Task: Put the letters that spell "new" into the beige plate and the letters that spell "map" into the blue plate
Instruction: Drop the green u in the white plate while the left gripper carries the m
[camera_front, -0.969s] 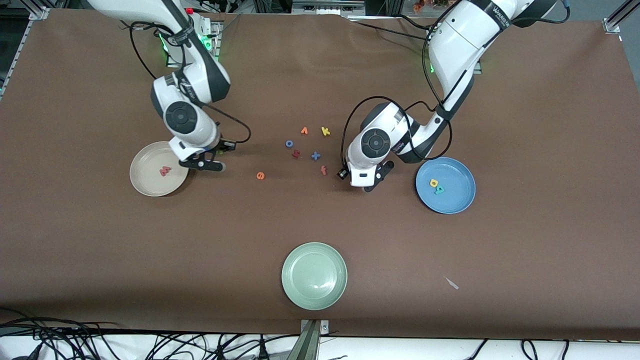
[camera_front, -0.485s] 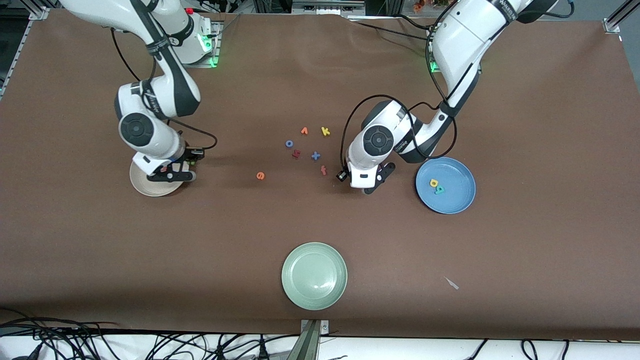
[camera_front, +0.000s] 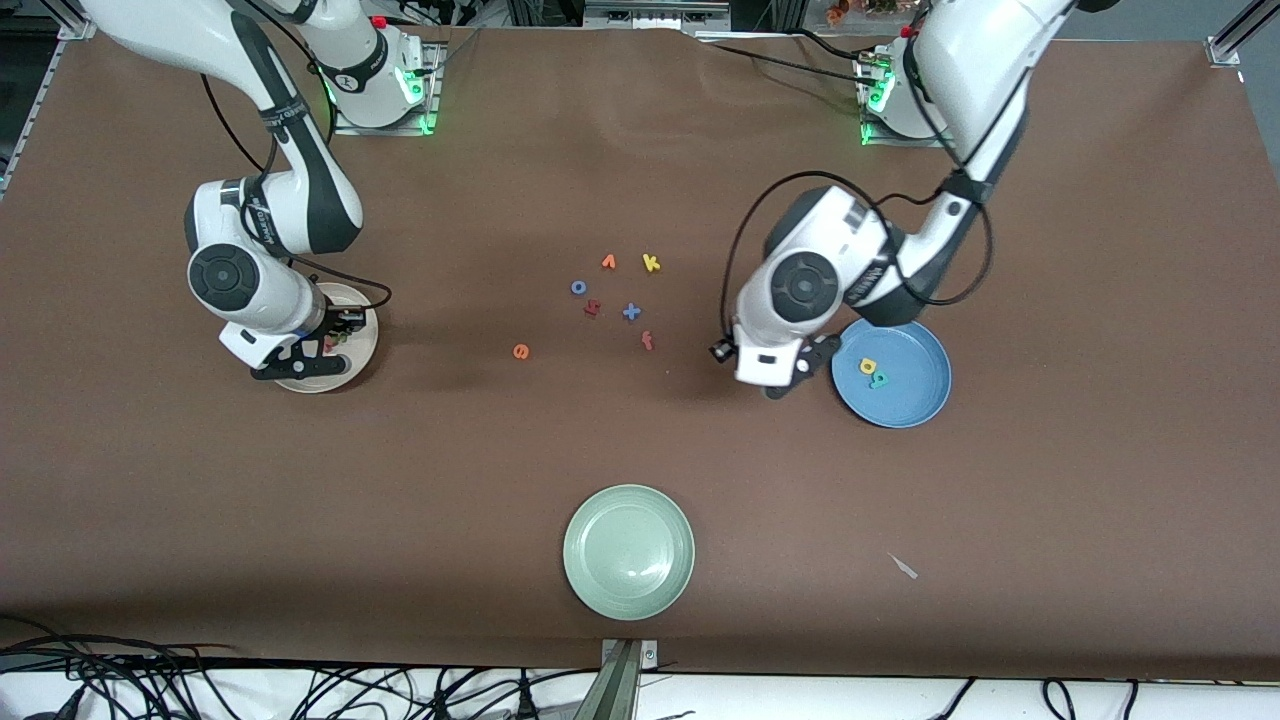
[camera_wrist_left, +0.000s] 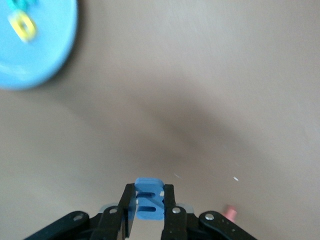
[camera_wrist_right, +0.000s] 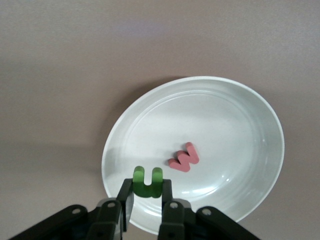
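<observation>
Two pincers are mine, and each one is pinching a small foam letter. My right gripper (camera_wrist_right: 146, 200) hangs over the round cream-beige plate (camera_wrist_right: 250, 120) and squeezes the green foam "n" (camera_wrist_right: 147, 182) between its black fingers (camera_wrist_right: 123, 202). The salmon-red foam "w" (camera_wrist_right: 184, 157) already lies flat in that plate, just beside the green letter. This plate sits toward the right arm's end of the table.

My left gripper (camera_wrist_left: 148, 210) is up over the bare brown table (camera_front: 640, 450), right next to the round sky-blue plate (camera_front: 915, 400). It squeezes the blue foam "m" (camera_wrist_left: 149, 198) tight. In the blue plate lie the yellow foam "a" (camera_front: 867, 367) and the teal foam "p" (camera_front: 879, 380), touching each other.

The little orange foam "e" (camera_front: 520, 351) lies alone on the table, between the two plates. Six more small letters lie in a bunch (camera_front: 615, 295) near the middle of the table. One round pale green plate (camera_front: 628, 551) sits nearest the front camera
</observation>
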